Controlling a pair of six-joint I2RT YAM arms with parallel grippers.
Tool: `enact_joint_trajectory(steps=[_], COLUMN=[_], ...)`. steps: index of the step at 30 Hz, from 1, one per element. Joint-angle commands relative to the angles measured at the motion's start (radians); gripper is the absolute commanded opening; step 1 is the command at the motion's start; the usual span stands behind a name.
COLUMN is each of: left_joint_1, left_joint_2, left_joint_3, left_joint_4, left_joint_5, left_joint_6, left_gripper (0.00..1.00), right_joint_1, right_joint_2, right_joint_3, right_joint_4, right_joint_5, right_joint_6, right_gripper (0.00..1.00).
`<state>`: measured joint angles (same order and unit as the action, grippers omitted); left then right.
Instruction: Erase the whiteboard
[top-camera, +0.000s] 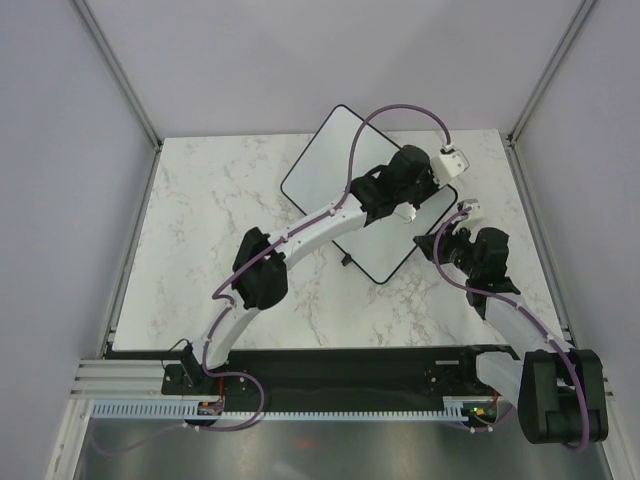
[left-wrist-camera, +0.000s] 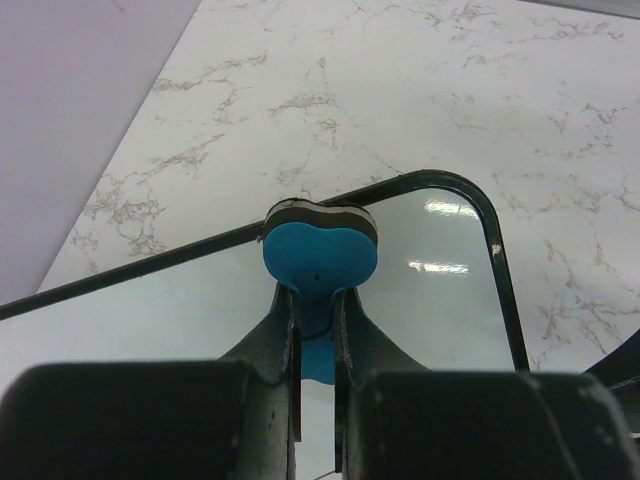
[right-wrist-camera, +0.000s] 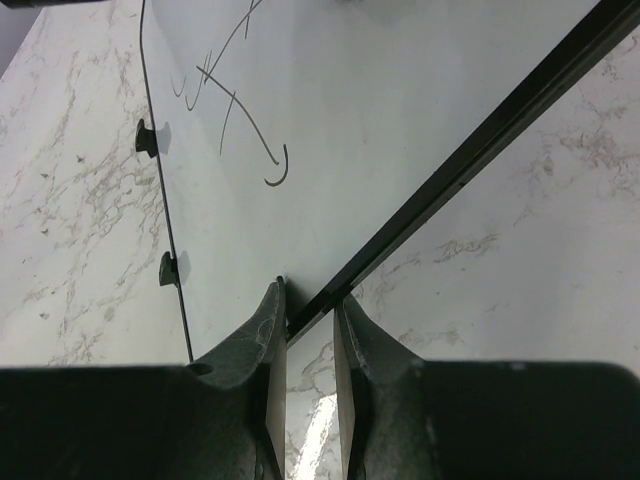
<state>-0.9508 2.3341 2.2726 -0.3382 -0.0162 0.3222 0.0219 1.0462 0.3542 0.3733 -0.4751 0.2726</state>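
The whiteboard (top-camera: 330, 165) lies turned like a diamond on the marble table. Dark marker scribbles (right-wrist-camera: 235, 95) show on its glossy surface (right-wrist-camera: 380, 110) in the right wrist view. My left gripper (left-wrist-camera: 316, 295) is shut on the narrow waist of a blue bone-shaped eraser (left-wrist-camera: 320, 255), whose dark felt edge sits by a rounded board corner (left-wrist-camera: 455, 185). In the top view the left gripper (top-camera: 402, 188) hovers over the board's right part. My right gripper (right-wrist-camera: 310, 305) is shut on the board's black frame edge (right-wrist-camera: 470, 160), at the board's lower right side (top-camera: 445, 240).
The marble table (top-camera: 210, 220) surrounds the board, with pale walls at the back and sides. Two small black feet (right-wrist-camera: 147, 138) stick out from one board edge. The left arm (top-camera: 300, 235) crosses above the board's lower left half. A purple cable (top-camera: 400, 110) loops over the board's upper right edge.
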Motion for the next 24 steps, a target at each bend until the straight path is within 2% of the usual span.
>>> enact_joint_trajectory(steps=[1, 6, 14, 18, 24], left_joint_1=[-0.002, 0.058, 0.208, 0.244, 0.256], left_joint_2=[0.010, -0.015, -0.114, -0.157, -0.153], left_joint_3=[0.002, -0.025, -0.238, -0.378, -0.427], left_joint_4=[-0.064, -0.065, -0.022, 0.040, 0.077], left_joint_5=[0.055, 0.044, 0.051, 0.032, 0.025], left_joint_6=[-0.051, -0.054, -0.058, -0.028, -0.023], left_gripper=[0.02, 0.02, 0.02, 0.02, 0.02], right_joint_1=[0.010, 0.010, 0.012, 0.012, 0.013], right_joint_2=[-0.018, -0.031, -0.037, -0.048, -0.045], right_joint_3=[0.006, 0.005, 0.005, 0.003, 0.005], right_joint_4=[0.052, 0.042, 0.041, 0.036, 0.033], right_joint_5=[-0.028, -0.022, -0.023, -0.019, -0.019], right_joint_6=[-0.079, -0.085, -0.087, -0.090, -0.092], right_gripper=[0.00, 0.00, 0.00, 0.00, 0.00])
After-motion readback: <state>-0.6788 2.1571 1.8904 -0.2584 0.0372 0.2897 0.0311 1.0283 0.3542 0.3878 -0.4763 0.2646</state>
